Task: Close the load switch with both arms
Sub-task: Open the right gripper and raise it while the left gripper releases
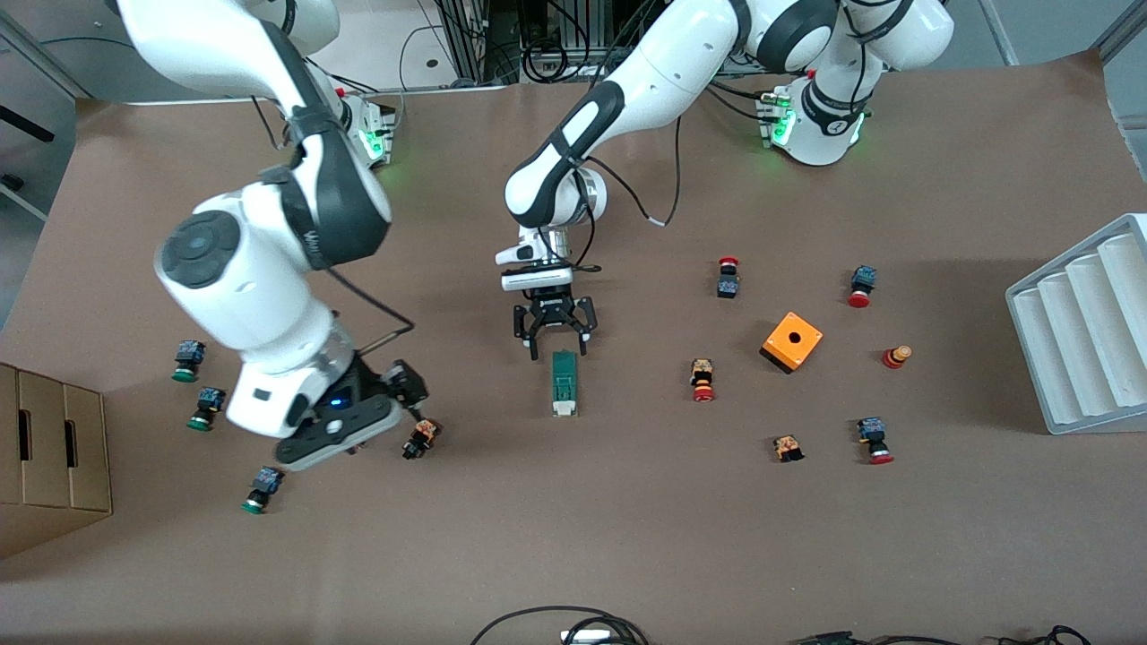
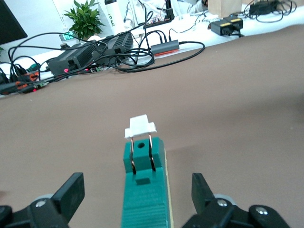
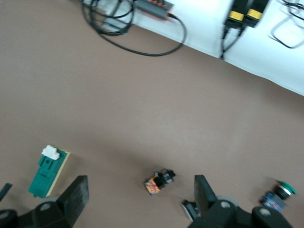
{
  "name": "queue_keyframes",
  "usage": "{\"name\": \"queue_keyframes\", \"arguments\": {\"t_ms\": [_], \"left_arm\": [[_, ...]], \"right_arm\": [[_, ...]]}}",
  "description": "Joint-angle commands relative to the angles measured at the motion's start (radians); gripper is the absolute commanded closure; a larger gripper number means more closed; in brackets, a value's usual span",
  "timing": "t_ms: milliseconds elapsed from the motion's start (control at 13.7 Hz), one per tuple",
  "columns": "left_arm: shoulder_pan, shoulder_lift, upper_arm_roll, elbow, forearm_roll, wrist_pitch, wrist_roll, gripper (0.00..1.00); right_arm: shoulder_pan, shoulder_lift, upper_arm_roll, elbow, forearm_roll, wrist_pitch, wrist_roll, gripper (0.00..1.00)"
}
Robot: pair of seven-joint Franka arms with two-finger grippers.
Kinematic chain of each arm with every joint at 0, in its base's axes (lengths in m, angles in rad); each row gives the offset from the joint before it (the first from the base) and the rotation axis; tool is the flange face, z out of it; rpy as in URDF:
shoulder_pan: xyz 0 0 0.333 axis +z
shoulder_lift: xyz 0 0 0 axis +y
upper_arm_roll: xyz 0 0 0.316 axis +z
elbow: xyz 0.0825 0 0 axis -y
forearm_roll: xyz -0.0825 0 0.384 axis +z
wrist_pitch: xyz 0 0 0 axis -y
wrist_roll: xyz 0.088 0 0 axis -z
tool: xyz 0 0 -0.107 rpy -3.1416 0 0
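The load switch (image 1: 564, 383) lies flat around the middle of the brown counter (image 1: 627, 520), its long axis running toward the front camera and its white tab (image 2: 140, 126) at the end nearer that camera. The left end effector (image 1: 556, 342) sits at the switch's other end, fingers spread wide with nothing between them; in the left wrist view its two fingertips (image 2: 71, 190) stand either side of the green body without touching it, though how high above the counter they are is hard to judge. The right end effector (image 1: 408, 394) is well above the counter toward the right arm's end, also wide open and empty, with a small orange-and-black push button (image 1: 419, 439) below it and green-capped buttons (image 1: 199, 409) scattered nearby. An orange square box (image 1: 792, 341) and several red-capped buttons (image 1: 702, 380) sit toward the left arm's end, well apart from the switch.
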Motion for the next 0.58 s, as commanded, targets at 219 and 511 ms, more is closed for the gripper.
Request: {"name": "queue_keyframes", "arguments": {"t_ms": [219,511], "left_arm": [[0.001,-0.125,0.007,-0.006,-0.291,0.011,0.439,0.00],[0.030,-0.206,0.010,-0.005,-0.527,0.010,0.750,0.00]], "right_arm": [[-0.118,-0.037,0.013,-0.053,0.018,-0.058,0.013,0.00],[-0.225,-0.068,0.015,-0.070,0.013,-0.152,0.006,0.00]]}}
